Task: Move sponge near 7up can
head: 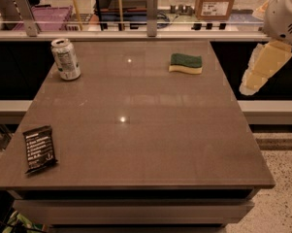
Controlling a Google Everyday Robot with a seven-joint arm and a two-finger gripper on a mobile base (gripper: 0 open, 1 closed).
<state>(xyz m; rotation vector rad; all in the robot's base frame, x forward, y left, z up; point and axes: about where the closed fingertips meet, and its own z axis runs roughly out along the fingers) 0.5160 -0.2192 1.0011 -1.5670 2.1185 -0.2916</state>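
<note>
In the camera view, the tool (256, 76) is hanging just off the right edge of the table (136, 144), toward its far corner; whether it is spread or pressed together cannot be told. The sponge (186, 63) is lying to the tool's left, near the far edge, green side up. The 7up can (65, 58) is standing upright much farther left, by the far left corner, with open tabletop stretching between the two. A black packet (39, 149) is lying by the left edge toward the front, well apart from the tool.
</note>
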